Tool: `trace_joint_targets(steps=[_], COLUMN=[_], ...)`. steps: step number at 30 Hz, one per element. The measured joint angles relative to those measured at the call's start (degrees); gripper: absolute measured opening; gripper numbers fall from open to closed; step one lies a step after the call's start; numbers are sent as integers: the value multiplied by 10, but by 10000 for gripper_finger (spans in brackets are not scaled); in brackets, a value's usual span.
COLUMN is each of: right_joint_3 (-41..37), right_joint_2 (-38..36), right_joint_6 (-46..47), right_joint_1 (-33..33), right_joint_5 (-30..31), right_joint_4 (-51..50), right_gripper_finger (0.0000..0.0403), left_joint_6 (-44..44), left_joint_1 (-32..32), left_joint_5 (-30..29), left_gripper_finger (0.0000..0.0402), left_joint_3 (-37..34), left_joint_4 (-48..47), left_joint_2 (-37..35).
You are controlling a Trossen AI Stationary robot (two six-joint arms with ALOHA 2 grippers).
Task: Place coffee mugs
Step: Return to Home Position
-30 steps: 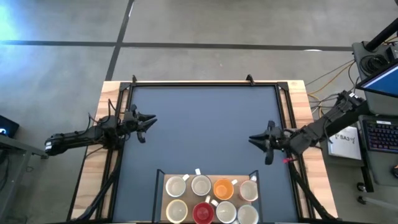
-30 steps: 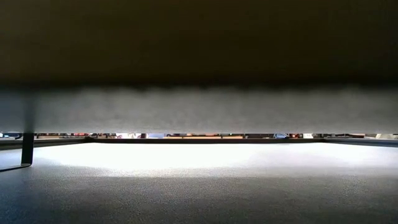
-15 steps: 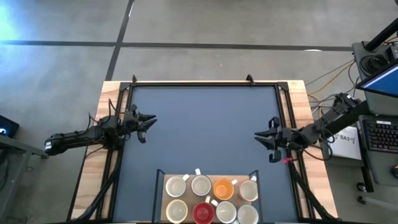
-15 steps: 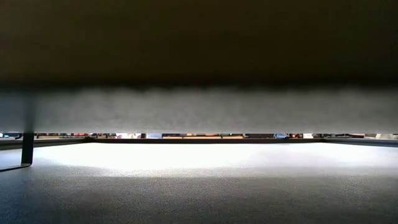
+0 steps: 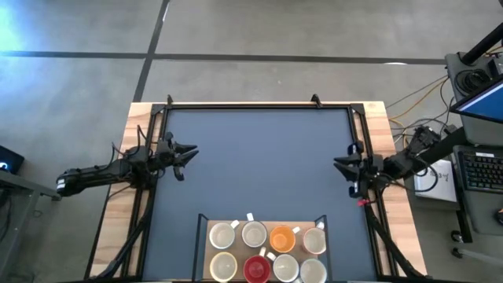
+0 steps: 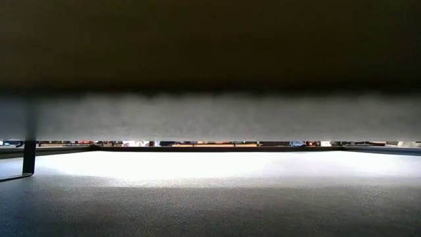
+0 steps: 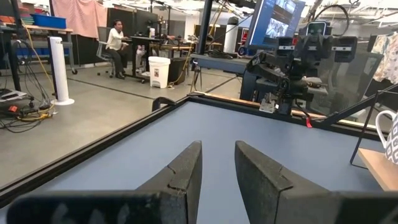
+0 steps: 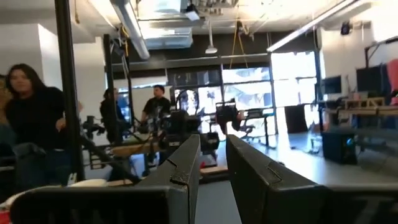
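Note:
Several coffee mugs (image 5: 267,251) stand upright in two rows on a wooden tray (image 5: 206,245) at the table's near edge. Most are white or cream, one is orange (image 5: 282,238) and one is red (image 5: 257,269). My left gripper (image 5: 189,153) hovers open at the table's left side, pointing toward the right edge. My right gripper (image 5: 343,167) hovers open near the right edge, pointing left. Both are far from the mugs and hold nothing. In the left wrist view, the fingers (image 7: 217,152) show a gap, and one white mug (image 7: 388,134) shows on the tray. The right wrist view also shows a gap (image 8: 213,146).
The dark blue table mat (image 5: 259,157) is bare between the two arms. A black frame (image 5: 259,105) runs around it, with wooden borders outside. A thin metal stand rises at the tray's corners (image 5: 201,224). People and equipment show in the room beyond.
My right gripper has drawn back toward the table's right edge and a little toward the far edge, staying open. The mugs have not moved.

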Motion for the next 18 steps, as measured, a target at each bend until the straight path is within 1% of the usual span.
trace_joint_targets(steps=[12, 15, 18], right_joint_3=[1, 1, 2], right_joint_2=[-71, -73, -61], right_joint_6=[-153, -179, -186], right_joint_1=[0, 0, 0], right_joint_5=[1, 2, 6], right_joint_4=[-3, -5, -7], right_gripper_finger=[68, 68, 68], left_joint_6=[0, 0, 0], left_joint_1=[0, 0, 0], left_joint_5=[0, 0, 0], left_gripper_finger=[78, 78, 78], left_joint_3=[0, 0, 0], left_joint_4=[0, 0, 0], left_joint_2=[0, 0, 0])
